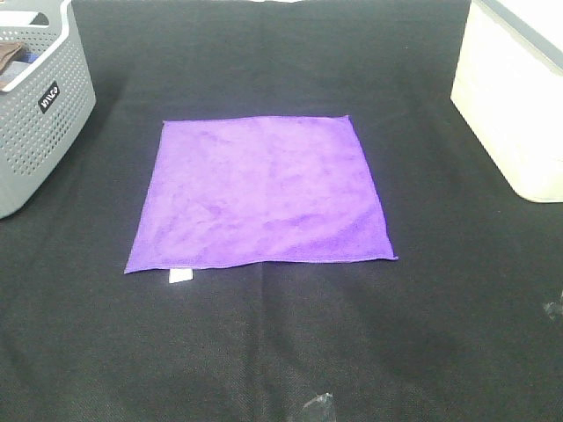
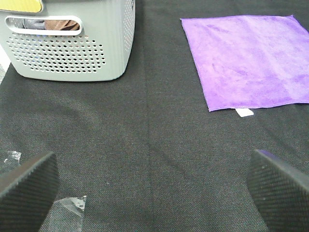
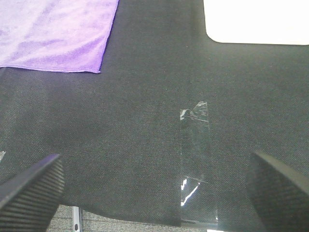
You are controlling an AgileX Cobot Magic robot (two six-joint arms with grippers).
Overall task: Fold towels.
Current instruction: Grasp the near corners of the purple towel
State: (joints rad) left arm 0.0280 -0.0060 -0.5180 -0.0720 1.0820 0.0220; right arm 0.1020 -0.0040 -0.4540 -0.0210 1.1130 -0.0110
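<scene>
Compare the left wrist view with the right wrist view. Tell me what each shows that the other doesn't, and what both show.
Only the left wrist view: the grey basket and the towel's white tag. Only the right wrist view: the white bin. Both: the purple towel lying flat, the black table cover, scraps of clear plastic, and an open gripper each: left gripper, right gripper.

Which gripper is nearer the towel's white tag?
Left. The left gripper faces the white tag at the towel corner; the right gripper faces the other near corner, tag out of its view.
</scene>
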